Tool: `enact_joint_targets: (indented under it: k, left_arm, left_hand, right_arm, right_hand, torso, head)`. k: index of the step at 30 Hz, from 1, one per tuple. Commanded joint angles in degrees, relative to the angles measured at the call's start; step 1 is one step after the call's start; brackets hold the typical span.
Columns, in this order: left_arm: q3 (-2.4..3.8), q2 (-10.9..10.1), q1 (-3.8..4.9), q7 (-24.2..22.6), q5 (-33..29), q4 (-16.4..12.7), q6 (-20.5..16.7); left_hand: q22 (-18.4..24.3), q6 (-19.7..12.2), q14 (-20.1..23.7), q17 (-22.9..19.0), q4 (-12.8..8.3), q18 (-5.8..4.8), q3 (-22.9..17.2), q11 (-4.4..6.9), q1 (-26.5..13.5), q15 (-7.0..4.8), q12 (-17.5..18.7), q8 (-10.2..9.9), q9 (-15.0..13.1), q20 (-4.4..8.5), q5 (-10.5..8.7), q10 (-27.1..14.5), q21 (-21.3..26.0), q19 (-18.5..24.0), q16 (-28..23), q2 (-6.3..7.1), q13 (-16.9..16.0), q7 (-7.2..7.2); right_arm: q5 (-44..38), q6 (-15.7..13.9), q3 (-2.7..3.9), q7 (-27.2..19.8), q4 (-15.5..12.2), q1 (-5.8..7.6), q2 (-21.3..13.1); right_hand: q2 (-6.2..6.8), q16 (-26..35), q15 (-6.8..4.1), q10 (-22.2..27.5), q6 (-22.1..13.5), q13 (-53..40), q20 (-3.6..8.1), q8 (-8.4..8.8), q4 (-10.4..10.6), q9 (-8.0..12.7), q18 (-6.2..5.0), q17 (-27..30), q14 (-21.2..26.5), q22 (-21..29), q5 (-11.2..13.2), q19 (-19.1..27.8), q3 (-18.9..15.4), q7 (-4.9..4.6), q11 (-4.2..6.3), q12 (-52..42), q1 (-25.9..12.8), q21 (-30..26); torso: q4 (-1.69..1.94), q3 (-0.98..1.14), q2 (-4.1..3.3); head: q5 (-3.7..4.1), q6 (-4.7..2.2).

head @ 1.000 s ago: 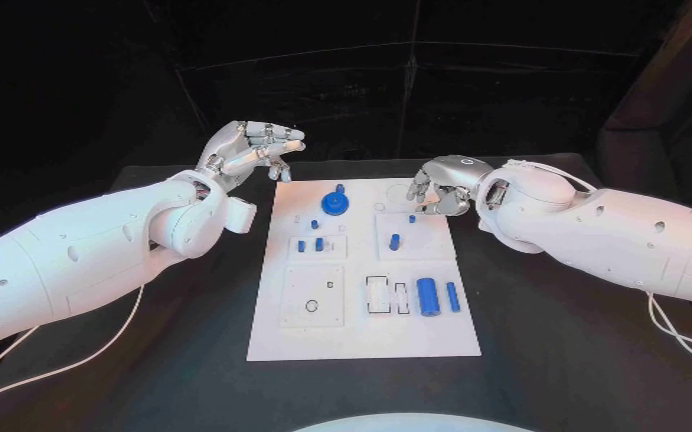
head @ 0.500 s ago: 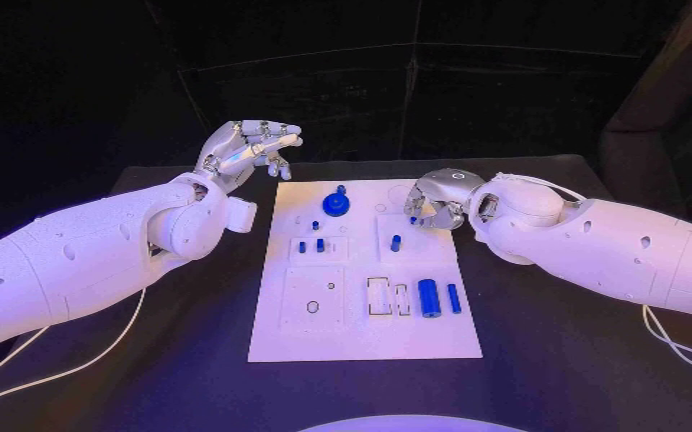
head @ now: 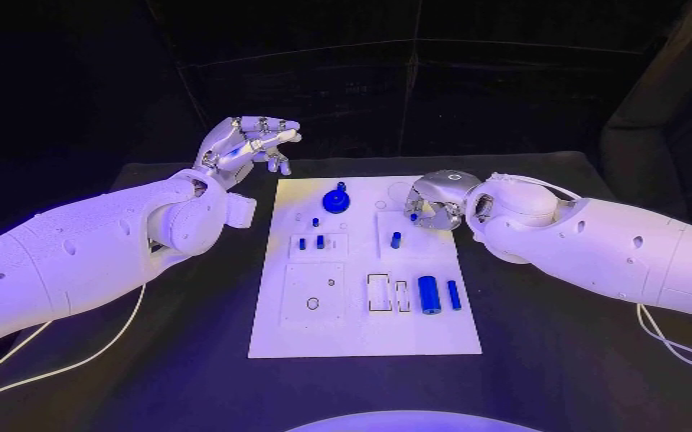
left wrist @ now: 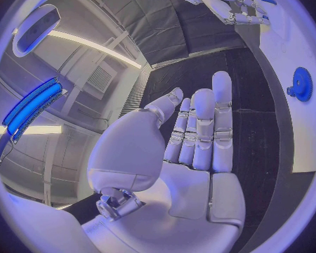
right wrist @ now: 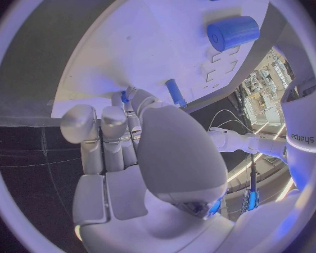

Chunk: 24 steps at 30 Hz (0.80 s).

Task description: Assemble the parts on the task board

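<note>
On the board: the white task board (head: 289, 337) lies mid-table, with small blue parts spread over it.
Done: a gear (head: 336, 199) sits at the far end; short pegs (head: 394, 240) stand in the middle blocks.
Left: a thick cylinder (head: 428, 294) and a thin rod (head: 453, 295) lie loose near the right edge; I judge the work roughly midway.
Right hand (head: 437, 202): low over the far right of the board, fingertips (right wrist: 135, 104) around a small blue peg (right wrist: 124, 96), not yet closed on it.
Left hand (head: 248, 146): raised beyond the far left corner, fingers loose, holding nothing.
</note>
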<state>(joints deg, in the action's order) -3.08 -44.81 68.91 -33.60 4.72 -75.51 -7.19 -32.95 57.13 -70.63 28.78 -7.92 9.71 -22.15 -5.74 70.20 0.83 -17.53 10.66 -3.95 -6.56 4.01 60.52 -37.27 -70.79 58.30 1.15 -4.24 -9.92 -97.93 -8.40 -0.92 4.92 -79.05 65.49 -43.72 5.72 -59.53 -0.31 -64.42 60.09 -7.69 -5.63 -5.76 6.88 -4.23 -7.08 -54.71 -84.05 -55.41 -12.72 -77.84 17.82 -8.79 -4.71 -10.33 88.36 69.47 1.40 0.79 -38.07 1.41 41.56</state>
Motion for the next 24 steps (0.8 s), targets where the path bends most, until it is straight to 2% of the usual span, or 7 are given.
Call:
enact_joint_targets:
  k: [1, 6, 12, 16, 18, 24]
  left_arm:
    - [-0.01, 0.07, 0.07, -0.87, -0.43, 0.05, 0.59]
    - [-0.02, 0.12, 0.07, -0.70, -0.43, 0.13, 0.60]
    - [-0.03, 0.10, 0.07, -0.34, -0.43, 0.20, 0.56]
    - [-0.03, 0.07, 0.07, 0.11, -0.43, 0.25, 0.53]
    - [-0.03, 0.05, 0.07, 0.73, -0.43, 0.31, 0.61]
    - [-0.04, 0.03, 0.07, 1.89, -0.44, 0.44, 0.81]
  left_hand:
    - [0.06, 0.01, 0.34, -0.06, -0.01, 0.79, 0.28, -0.19, -0.50, 0.11, -0.28, 0.17, 0.08, -0.04, 0.21, -0.17, 0.22, 0.26, -0.23, -0.11, -0.02, -0.22]
    - [0.16, -0.15, 0.42, -0.15, -0.03, 0.77, 0.37, -0.25, -0.44, 0.14, -0.31, 0.12, 0.11, -0.05, 0.22, -0.39, 0.35, 0.27, -0.24, -0.14, 0.01, -0.28]
    - [0.22, -0.26, 0.48, -0.22, -0.03, 0.76, 0.43, -0.30, -0.42, 0.18, -0.32, 0.09, 0.12, -0.07, 0.23, -0.54, 0.44, 0.28, -0.25, -0.16, 0.03, -0.33]
    - [0.31, -0.43, 0.57, -0.30, -0.06, 0.75, 0.51, -0.36, -0.35, 0.22, -0.35, 0.03, 0.14, -0.09, 0.23, -0.74, 0.56, 0.30, -0.27, -0.16, 0.06, -0.40]
    - [0.37, -0.58, 0.60, -0.35, -0.08, 0.75, 0.57, -0.41, -0.31, 0.26, -0.37, -0.03, 0.16, -0.10, 0.23, -0.91, 0.63, 0.29, -0.26, -0.14, 0.08, -0.46]
    - [0.47, -0.80, 0.64, -0.43, -0.06, 0.73, 0.74, -0.52, -0.32, 0.33, -0.42, -0.09, 0.17, -0.15, 0.21, -1.22, 0.75, 0.25, -0.21, -0.13, 0.11, -0.57]
  right_arm:
    - [-1.12, 2.06, -0.14, 0.47, 0.36, -0.24, 0.24]
    - [-1.99, 2.44, -0.14, 0.93, 0.83, -0.42, 0.73]
    - [-3.19, 1.44, -0.14, 2.25, 1.18, -0.62, 1.20]
    - [-3.83, 1.17, -0.14, 2.94, 1.32, -0.68, 1.49]
    - [-4.05, 0.84, -0.14, 3.17, 1.24, -0.71, 1.54]
    - [-4.15, -1.09, -0.13, 3.11, -0.01, -0.74, 0.84]
  right_hand:
    - [-0.20, -0.88, -0.24, -0.65, 0.70, 0.27, 0.15, -0.09, -0.29, -0.08, 0.97, -0.82, -1.14, -1.24, 0.41, -0.73, 1.00, 0.09, 0.09, 0.25, -0.03, 0.89]
    - [-0.35, -3.44, -0.56, -2.27, 2.10, 0.72, 0.42, -0.30, -1.20, -0.21, 1.59, -3.24, -1.61, -5.02, 0.73, -1.95, 2.97, 0.45, 0.49, 0.24, -0.60, 3.43]
    - [-1.56, -4.26, -0.74, -3.45, 3.07, 1.17, 0.63, -0.24, -2.63, -0.24, 1.74, -3.75, -1.52, -6.10, 2.65, -2.07, 6.39, 0.59, 0.69, 0.56, -0.67, 4.32]
    - [-1.19, -4.75, -0.75, -4.16, 3.61, 1.50, 0.63, -0.06, -3.66, -0.23, 1.79, -3.96, -1.41, -6.58, 2.90, -1.98, 8.65, 0.63, 0.69, 0.91, -1.98, 4.77]
    - [-1.06, -4.96, -0.73, -4.34, 3.78, 1.57, 0.65, -0.03, -3.83, -0.24, 1.80, -4.10, -1.41, -6.78, 3.02, -1.99, 9.05, 0.62, 0.77, 1.00, -2.51, 4.93]
    - [-0.86, -5.43, -0.80, -4.76, 4.18, 1.70, 0.70, 0.01, -4.26, -0.29, 1.84, -4.38, -1.47, -7.19, 3.21, -2.05, 9.83, 0.73, 0.87, 1.16, -3.52, 5.27]
  torso:
    - [-0.01, -0.01, 0.04]
    - [0.03, -0.02, 0.01]
    - [0.02, -0.05, 0.01]
    - [0.05, -0.06, 0.07]
    - [0.04, -0.05, 0.10]
    - [-0.09, -0.04, 0.16]
  head:
    - [0.08, 0.09]
    - [0.08, 0.16]
    - [0.09, 0.25]
    - [0.06, 0.31]
    - [-0.19, 0.28]
    - [-0.17, 0.11]
